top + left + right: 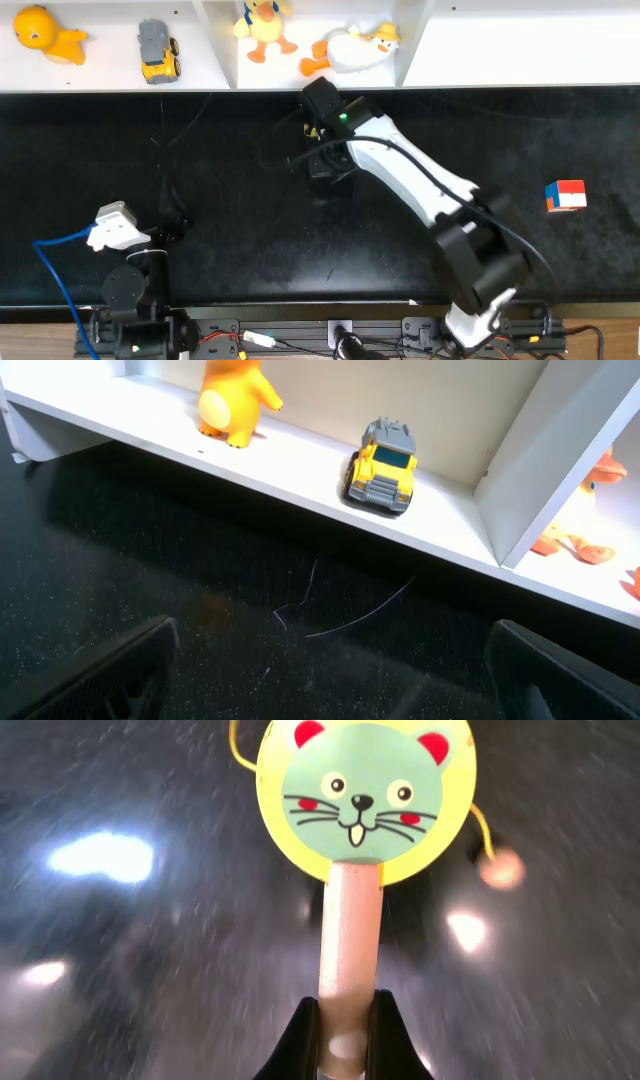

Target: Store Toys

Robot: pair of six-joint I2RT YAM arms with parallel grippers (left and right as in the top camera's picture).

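A rattle drum with a green cat face on a yellow disc and a wooden handle hangs over the black tabletop. My right gripper is shut on the lower end of that handle. Seen from above, the right gripper is at the table's middle, just in front of the white shelf. A small bead dangles on a string beside the disc. My left gripper is open with nothing between its fingers, well above the table at the left, facing the shelf.
On the shelf stand an orange chick, a yellow truck, a yellow duck plush and a white goose plush. A colour cube lies on the table at the right. The left arm is folded near its base.
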